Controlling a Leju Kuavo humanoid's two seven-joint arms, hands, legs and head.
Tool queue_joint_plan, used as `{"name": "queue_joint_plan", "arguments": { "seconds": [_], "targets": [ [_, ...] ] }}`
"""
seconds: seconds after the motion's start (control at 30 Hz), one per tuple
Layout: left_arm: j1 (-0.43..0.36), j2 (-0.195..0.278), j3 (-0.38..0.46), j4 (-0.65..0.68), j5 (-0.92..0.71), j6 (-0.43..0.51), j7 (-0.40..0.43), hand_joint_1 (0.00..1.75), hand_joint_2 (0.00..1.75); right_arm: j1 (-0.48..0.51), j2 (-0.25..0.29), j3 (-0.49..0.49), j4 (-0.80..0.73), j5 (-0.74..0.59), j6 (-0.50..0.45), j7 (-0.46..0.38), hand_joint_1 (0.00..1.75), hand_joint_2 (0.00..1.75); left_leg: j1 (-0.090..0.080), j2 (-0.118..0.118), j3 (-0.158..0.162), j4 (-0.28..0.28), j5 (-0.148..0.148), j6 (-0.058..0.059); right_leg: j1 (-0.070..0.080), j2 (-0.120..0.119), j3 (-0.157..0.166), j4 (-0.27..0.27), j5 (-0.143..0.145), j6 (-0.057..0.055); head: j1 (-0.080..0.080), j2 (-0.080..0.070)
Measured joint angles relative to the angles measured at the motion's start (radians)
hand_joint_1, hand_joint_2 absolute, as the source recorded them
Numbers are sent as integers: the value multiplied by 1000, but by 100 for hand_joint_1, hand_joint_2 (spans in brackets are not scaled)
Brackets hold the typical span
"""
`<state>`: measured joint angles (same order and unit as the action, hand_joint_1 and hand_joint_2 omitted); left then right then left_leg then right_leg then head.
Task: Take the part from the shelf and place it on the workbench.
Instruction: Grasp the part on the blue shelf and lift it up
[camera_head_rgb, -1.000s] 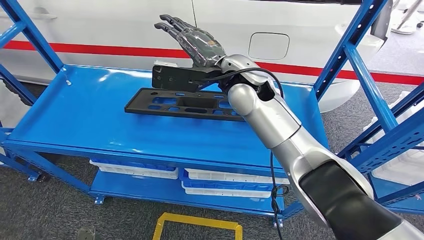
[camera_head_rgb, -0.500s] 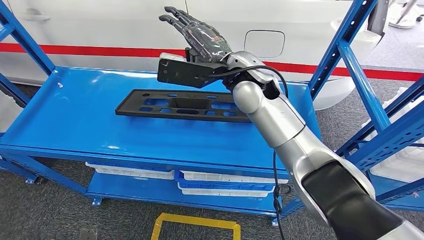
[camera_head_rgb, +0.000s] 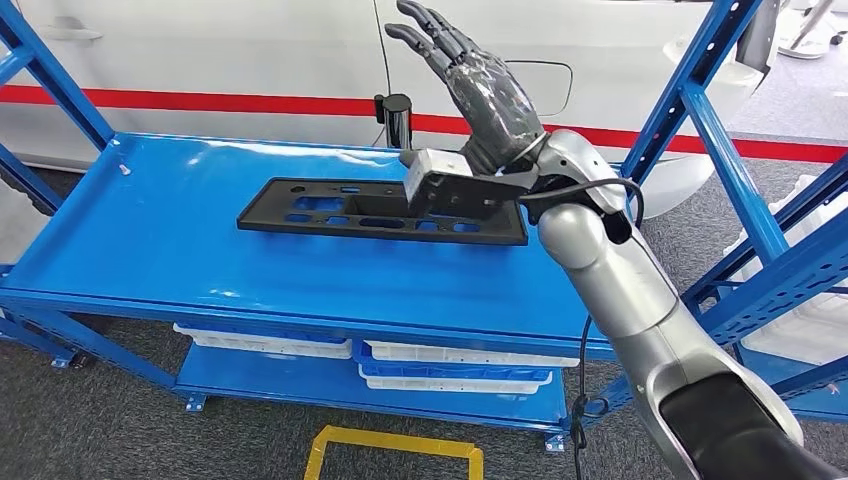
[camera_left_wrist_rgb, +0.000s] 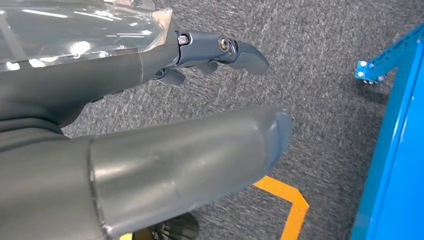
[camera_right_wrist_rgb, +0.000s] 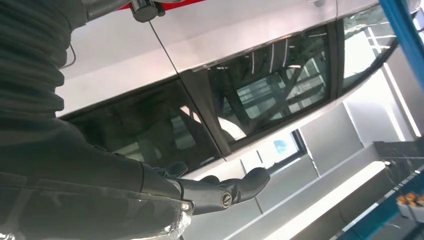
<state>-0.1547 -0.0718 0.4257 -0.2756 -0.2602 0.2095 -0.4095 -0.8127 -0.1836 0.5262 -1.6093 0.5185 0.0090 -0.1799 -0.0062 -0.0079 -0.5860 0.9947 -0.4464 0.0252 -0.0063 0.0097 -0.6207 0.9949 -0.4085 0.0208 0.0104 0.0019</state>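
Note:
The part (camera_head_rgb: 330, 208) is a long flat black plastic panel with several cut-outs. It lies flat on the blue shelf (camera_head_rgb: 160, 230), towards the back middle. My right hand (camera_head_rgb: 480, 85) is raised above the part's right end, its fingers stretched out and apart, pointing up and away from the shelf, holding nothing. The wrist camera box hides part of the panel's right end. In the right wrist view the right hand (camera_right_wrist_rgb: 150, 185) faces the white car's window. My left hand (camera_left_wrist_rgb: 125, 75) hangs over the grey carpet, thumb (camera_left_wrist_rgb: 200, 155) apart from the fingers, with nothing in it.
A short black cylinder (camera_head_rgb: 397, 115) stands at the shelf's back edge. A white car (camera_head_rgb: 250, 50) with a red barrier belt in front of it is right behind. Blue uprights (camera_head_rgb: 690, 100) frame the shelf, white trays (camera_head_rgb: 450, 355) fill the lower level, another rack (camera_head_rgb: 790, 280) stands right, and yellow tape (camera_head_rgb: 395, 440) marks the floor.
My right hand has swung to the right and risen, from over the part's middle to above its right end. The part still lies on the shelf.

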Motion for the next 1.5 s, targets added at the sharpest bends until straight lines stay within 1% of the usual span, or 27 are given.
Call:
{"name": "queue_joint_plan", "arguments": {
  "seconds": [0.1, 0.27, 0.9, 0.97, 1.07, 1.2, 1.27, 1.3, 1.37, 1.43, 1.5],
  "targets": [
    [5, 1, 0, 4, -1, 4, -3, 0, 0, 47, -37, -1, -72, 3, -8, -6, 0, 175, -1, 0, 0, 0, -1, 1, -3, 0, 0, 0, 0, 0, 0, 0],
    [5, 2, 0, 7, -1, 4, -4, 0, 0, 72, -65, -1, -126, 4, -9, -6, 0, 175, -1, 0, 1, 0, -1, 1, -4, 0, -1, 0, 0, 0, 0, 0],
    [5, 2, 0, 8, -2, 4, -4, 0, 0, 99, -92, 0, -170, 7, -11, -15, 0, 175, -1, 0, 1, 0, 0, 1, -4, 0, -1, 0, 0, 0, 0, 0],
    [6, 2, 0, 9, -6, 6, -4, 0, 0, 129, -105, 5, -193, 21, -18, -25, 0, 175, -1, 0, 1, 0, 0, 1, -3, -1, 0, 0, 0, 0, 0, 0],
    [9, 0, 0, 11, -15, 11, -6, 0, 0, 206, -133, 26, -231, 66, -42, -45, 0, 175, -1, -1, 1, 0, -1, 0, -3, -2, 0, 0, 0, 0, 0, 0],
    [10, -6, -1, 12, -25, 14, -8, 0, 0, 297, -147, 86, -237, 146, -54, -51, 0, 175, -1, 0, -1, 0, -2, 1, -4, -1, 0, 0, 0, 0, 0, 0],
    [10, -11, -3, 12, -32, 15, -5, 0, 0, 307, -135, 130, -222, 183, -9, -20, 0, 175, 0, 0, -2, -1, -3, 0, -4, 0, 0, 0, 0, 0, 0, 0],
    [9, -14, -5, 12, -37, 17, -1, 0, 0, 296, -116, 157, -200, 198, 25, 4, 0, 175, 0, 1, -2, -1, -3, 0, -3, 1, 0, 0, 0, 0, 0, 0],
    [6, -21, -10, 12, -42, 20, 9, 0, 0, 255, -54, 216, -130, 214, 72, 50, 0, 175, 0, 4, -1, -1, -2, -1, -3, 4, -1, 0, 1, -2, 0, 0],
    [0, -28, -13, 12, -44, 23, 17, 0, 0, 211, 11, 266, -65, 211, 83, 78, 0, 175, 0, 4, 0, -1, 0, -3, -3, 4, -2, 0, 2, -3, 0, 0],
    [-2, -33, -15, 12, -45, 24, 21, 0, 0, 178, 51, 297, -30, 197, 85, 90, 0, 175, 1, 2, 0, -1, 2, -3, -1, 2, -2, 0, 2, -4, 0, 0]
  ]
}}
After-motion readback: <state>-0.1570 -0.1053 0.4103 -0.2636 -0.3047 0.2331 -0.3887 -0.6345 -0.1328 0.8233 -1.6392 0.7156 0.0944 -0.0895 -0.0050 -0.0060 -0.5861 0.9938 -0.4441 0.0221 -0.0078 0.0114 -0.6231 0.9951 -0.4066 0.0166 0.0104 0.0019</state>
